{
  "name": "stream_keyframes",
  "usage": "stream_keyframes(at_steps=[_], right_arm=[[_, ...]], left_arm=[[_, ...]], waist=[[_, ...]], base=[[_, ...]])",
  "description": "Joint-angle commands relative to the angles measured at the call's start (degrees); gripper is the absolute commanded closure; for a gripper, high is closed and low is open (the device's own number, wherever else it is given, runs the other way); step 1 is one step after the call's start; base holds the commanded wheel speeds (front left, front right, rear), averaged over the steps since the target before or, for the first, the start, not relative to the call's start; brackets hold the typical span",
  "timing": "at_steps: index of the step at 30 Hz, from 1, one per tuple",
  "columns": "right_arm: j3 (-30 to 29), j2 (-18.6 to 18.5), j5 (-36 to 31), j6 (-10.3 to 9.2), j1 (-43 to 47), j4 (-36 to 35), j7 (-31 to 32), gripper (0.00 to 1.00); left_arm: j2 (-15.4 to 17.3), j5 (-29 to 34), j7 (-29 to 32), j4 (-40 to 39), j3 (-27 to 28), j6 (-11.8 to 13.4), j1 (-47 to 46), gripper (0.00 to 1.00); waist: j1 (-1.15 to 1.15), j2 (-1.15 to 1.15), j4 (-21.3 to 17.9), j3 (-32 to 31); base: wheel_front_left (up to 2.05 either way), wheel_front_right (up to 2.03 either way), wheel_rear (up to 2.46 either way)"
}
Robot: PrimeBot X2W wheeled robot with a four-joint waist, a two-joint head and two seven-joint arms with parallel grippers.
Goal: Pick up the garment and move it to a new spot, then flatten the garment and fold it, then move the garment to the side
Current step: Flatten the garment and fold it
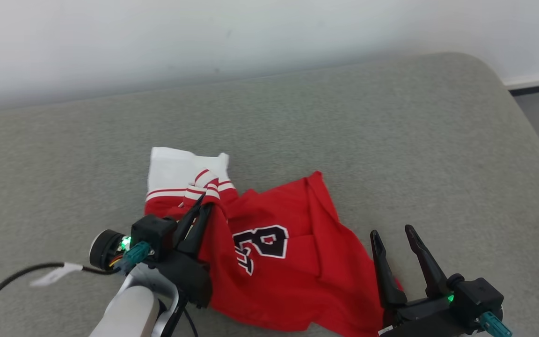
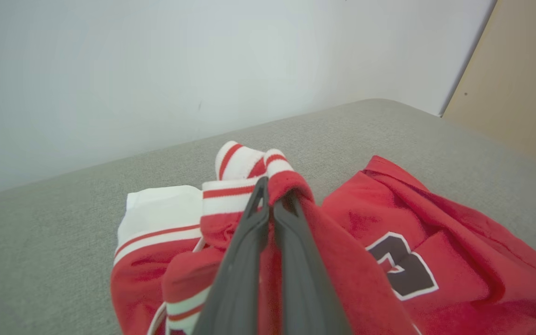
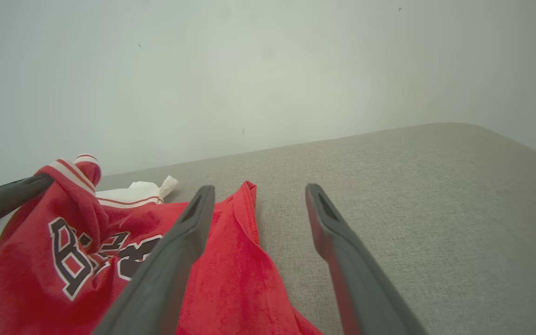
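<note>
1. Head view, left: the left gripper is pinched shut on the striped trim of the red garment.
2. Middle: the garment lies crumpled near the grey cushion's front edge. It looks soft, light and floppy.
3. Right: the right gripper has its fingers apart and holds nothing. The hem beside it looks good to grab.

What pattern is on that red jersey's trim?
The jersey has white trim with red stripes; left wrist view shows it best.

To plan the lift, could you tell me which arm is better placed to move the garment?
Likely left: the left gripper is shut on the striped trim of the garment, while the right gripper is open at its edge, holding nothing.
</note>
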Motion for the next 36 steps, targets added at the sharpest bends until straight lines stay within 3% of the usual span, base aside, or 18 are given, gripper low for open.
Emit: stream_keyframes(at_steps=[1,6,12,13,14,15,23,31,36], right_arm=[[-0.29,0.03,0.65,0.08,-0.88,0.19,-0.07,0.00],[-0.86,0.05,1.49,0.08,-0.52,0.77,-0.07,0.00],[-0.95,0.06,1.53,0.08,-0.96,1.44,-0.07,0.00],[-0.97,0.04,1.48,0.08,-0.94,1.47,-0.07,0.00],[-1.05,0.05,1.40,0.08,-0.82,1.45,-0.07,0.00],[-1.21,0.05,1.31,0.08,-0.65,1.43,-0.07,0.00],[-1.57,0.02,0.67,0.08,0.75,1.89,-0.07,0.00],[-1.74,0.03,0.70,0.08,2.43,1.54,-0.07,0.00],[-1.77,0.03,0.55,0.08,2.68,1.69,-0.07,0.00]], left_arm=[[-0.80,-0.91,-0.36,2.52,-0.88,-0.27,-2.04,1.00],[-3.57,-2.74,-2.26,11.52,-3.76,-0.37,-7.83,1.00],[-5.25,-5.46,-4.24,18.50,-7.26,-0.35,-11.76,1.00],[-5.37,-5.93,-4.54,19.25,-7.79,-0.35,-12.25,0.86],[-5.38,-6.00,-4.78,19.49,-8.35,-0.36,-12.77,0.52],[-5.53,-6.11,-5.14,19.54,-8.79,-0.36,-13.07,0.00],[-6.06,-6.21,-5.75,14.31,-8.84,-0.35,-11.67,0.00],[-2.91,-4.57,-5.67,3.76,-6.27,1.45,-1.32,0.00],[-0.26,-5.74,-5.67,1.21,-4.47,2.50,4.37,0.00]], waist=[[0.00,0.00,-5.73,2.19],[0.00,0.00,-7.68,2.78],[0.00,0.00,-7.09,2.35],[0.00,0.00,-6.73,2.19],[0.00,0.00,-6.25,2.05],[0.00,0.00,-5.72,1.88],[0.00,0.00,-0.75,-0.13],[0.00,0.00,3.93,-1.90],[0.00,0.00,5.45,-1.88]], base=[[0.00,0.00,0.00],[0.00,0.00,0.00],[0.00,0.00,0.00],[0.00,0.00,0.00],[0.00,0.00,0.00],[0.00,0.00,0.00],[0.00,0.00,0.00],[0.00,0.00,0.00],[0.00,0.00,0.00]])
